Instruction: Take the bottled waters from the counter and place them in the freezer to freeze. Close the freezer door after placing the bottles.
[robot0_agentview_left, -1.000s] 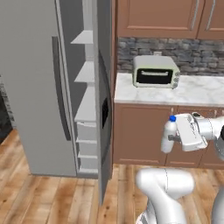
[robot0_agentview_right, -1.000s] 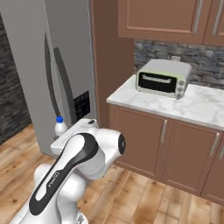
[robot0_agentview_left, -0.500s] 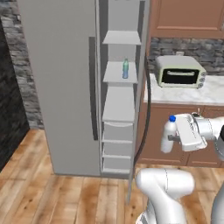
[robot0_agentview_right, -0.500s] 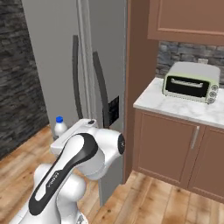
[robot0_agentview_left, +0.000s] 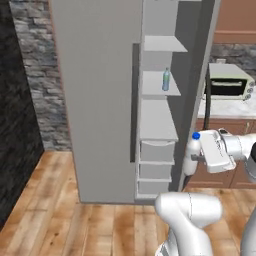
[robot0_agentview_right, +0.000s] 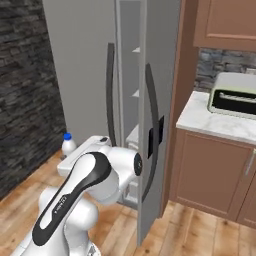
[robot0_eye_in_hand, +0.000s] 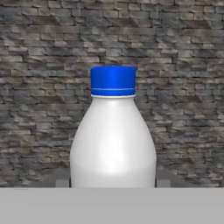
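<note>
1. Gripper (robot0_agentview_left: 192, 159) clamped on a bottled water (robot0_agentview_left: 191, 153), upright, blue cap on top; carried at 3 o'clock in the left base view, at 9 o'clock in the right base view (robot0_agentview_right: 68, 145). Kept upright probably so it can be stood straight onto a shelf.
2. Hand view: bottle (robot0_eye_in_hand: 113, 135) dead centre, body wedged between the two dark finger tips (robot0_eye_in_hand: 62, 178) at 6 o'clock, pressed from both sides. Stone wall (robot0_eye_in_hand: 183, 78) behind it, so hand aimed sideways, not yet at the freezer interior.
3. Freezer (robot0_agentview_left: 100, 100) standing open: door (robot0_agentview_right: 157, 115) swung out toward the counter side, shelves exposed. Left open presumably to take this bottle.
4. Second bottled water (robot0_agentview_left: 166, 80) already inside, upright on a middle shelf (robot0_agentview_left: 159, 86), at about 1 o'clock from centre of the left base view. Set near the shelf's right end, leaving bare shelf beside it.
5. Drawers (robot0_agentview_left: 156, 151) below the shelves shut; wide ledge above them bare.
6. Toaster oven (robot0_agentview_right: 234, 95) on the counter (robot0_agentview_right: 210, 120) at 2 o'clock in the right base view; no bottle seen on the visible marble.
7. Judgement: half done, one bottle stowed, one in transit. Held bottle well apart from the shelves; needs a swing toward the opening, then release, then door shut.
</note>
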